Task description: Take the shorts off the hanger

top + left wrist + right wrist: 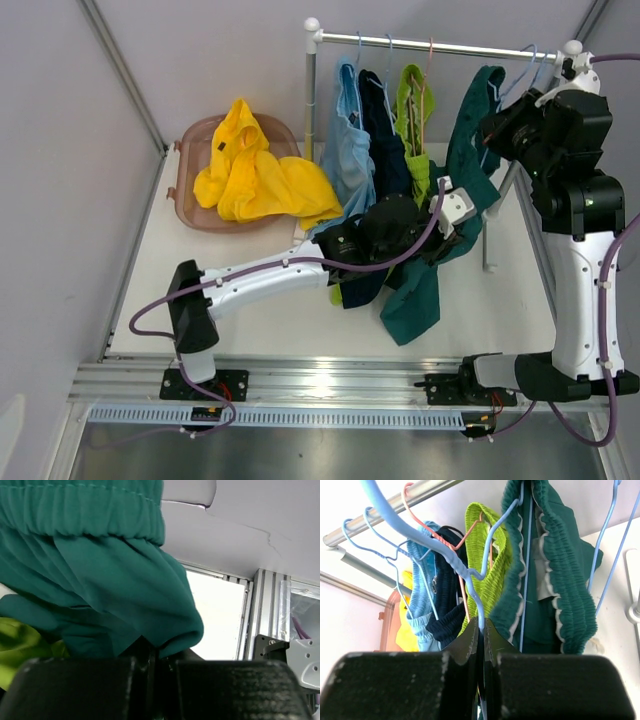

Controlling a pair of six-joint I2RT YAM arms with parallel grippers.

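Teal cloth is filling most of the left wrist view, where the left gripper point(152, 662) is clamping its two black fingers tight on a lower fold of the dark teal shorts point(412, 300). Those shorts are hanging at the right end of the rail point(450, 45), their gathered waistband up by the bar and their legs drooping towards the table point(300, 310), where the left arm is reaching across to them. The right gripper point(481, 630) is pinching a light blue wire hanger point(420, 536) between closed fingers, just below the hanger's twisted neck; one branch of that wire is running up into the teal waistband. Beside the teal pair, the lime green shorts point(415, 120), the navy shorts point(385, 140) and the light blue shorts point(347, 150) are hanging in a row from their own hangers, packed close together. The bright yellow shorts point(255, 175) are lying off the rack, heaped in a pinkish basin point(200, 135) at the back left of the table, with part of the cloth spilling over its right rim.
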